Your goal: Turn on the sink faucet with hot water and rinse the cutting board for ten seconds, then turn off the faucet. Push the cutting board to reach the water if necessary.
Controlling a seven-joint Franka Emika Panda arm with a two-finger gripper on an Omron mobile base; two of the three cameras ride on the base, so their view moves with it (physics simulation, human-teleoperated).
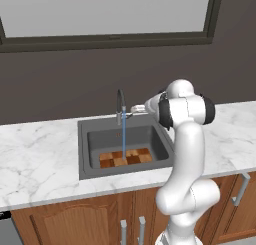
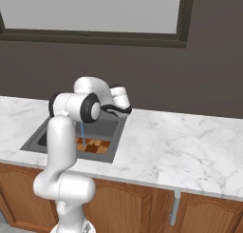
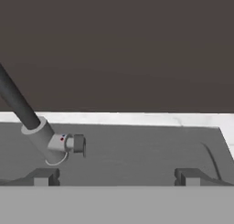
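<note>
Presently the gripper (image 3: 116,177) stands with its fingers spread wide apart and nothing between them, hovering over the far rim of the sink (image 1: 83,149), just to the right of the faucet (image 1: 120,107). In the hand view the two dark fingertips (image 3: 43,177) sit well apart, and the small side lever (image 3: 77,143) at the faucet base lies just beyond the left tip, not touching it. From the left base view the hand (image 1: 141,108) is close beside the faucet body, at about the height of the lever. The water (image 1: 124,136) is running: a thin blue stream drops straight from the spout into the basin. It lands on the cutting board (image 1: 125,157), which lies flat on the sink floor toward the near side, the stream striking its middle. The right base view confirms the board (image 2: 95,146) under the stream, partly hidden by the arm. Judgement: the faucet is on and rinsing is in hand, with no push of the board needed; whether the setting is hot cannot be told. Remaining: complete the rinse, then close the lever.
</note>
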